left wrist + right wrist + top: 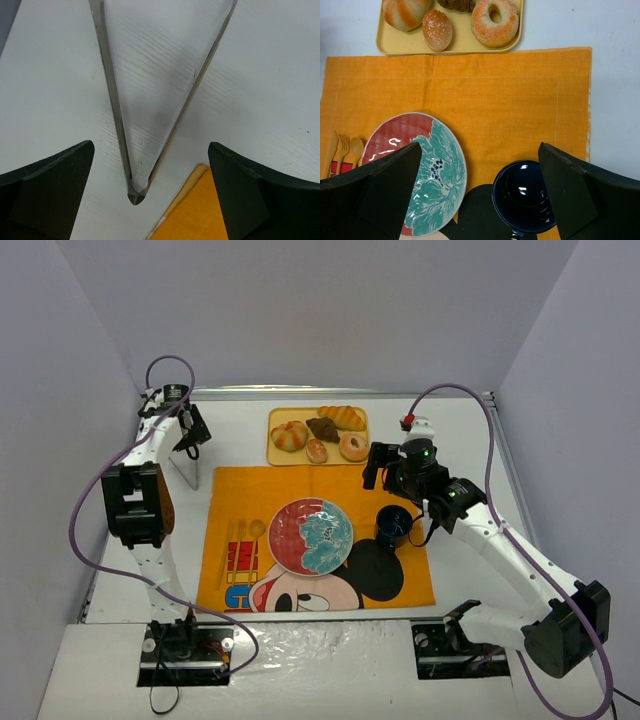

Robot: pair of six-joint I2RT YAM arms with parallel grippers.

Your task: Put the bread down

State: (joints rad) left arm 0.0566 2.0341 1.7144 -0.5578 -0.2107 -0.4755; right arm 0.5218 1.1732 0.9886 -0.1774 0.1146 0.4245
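Observation:
The bread, a round golden-brown knotted bun, lies at the left end of the yellow tray at the back of the table. In the right wrist view only its lower part shows at the top edge. My right gripper is open and empty, hovering over the orange placemat to the right of the tray and behind the cup; its jaws stand wide apart. My left gripper is open and empty at the back left, over clear tongs, its jaws not touching them.
The tray also holds a croissant, a dark chocolate pastry, a small sugared bun and a ring donut. A red and teal plate and a dark blue cup sit on the placemat, with wooden cutlery at its left.

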